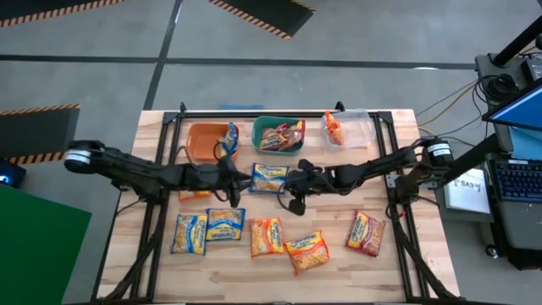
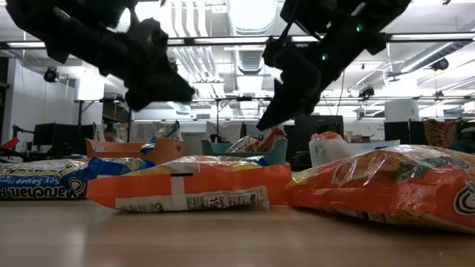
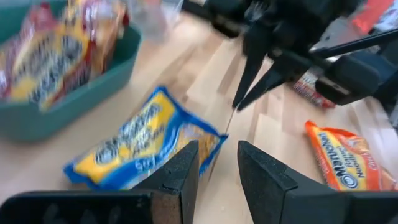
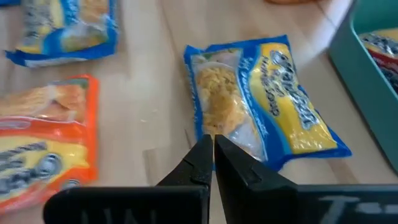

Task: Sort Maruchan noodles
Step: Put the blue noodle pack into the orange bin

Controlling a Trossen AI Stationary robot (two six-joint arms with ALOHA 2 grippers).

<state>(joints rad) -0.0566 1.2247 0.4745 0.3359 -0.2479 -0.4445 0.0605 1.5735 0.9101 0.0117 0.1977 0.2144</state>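
Note:
A blue-and-yellow Maruchan noodles packet (image 1: 269, 178) lies flat on the table's middle, between my two grippers. My left gripper (image 3: 217, 165) hangs open just left of it, its fingers short of the packet's corner (image 3: 211, 140). My right gripper (image 4: 211, 155) is shut and hovers over the packet's right end (image 4: 217, 134), above the table in the low view (image 2: 263, 122). More packets lie along the near side: two blue (image 1: 207, 229), two orange (image 1: 286, 244), one maroon (image 1: 366, 233). Another (image 1: 195, 196) lies partly under my left arm.
Three bins stand along the far edge. The orange bin (image 1: 203, 144) has a packet leaning on its rim. The green bin (image 1: 258, 135) holds maroon-and-yellow packets. The clear bin (image 1: 360, 127) holds an orange packet (image 1: 333, 129). Bare wood shows around the middle packet.

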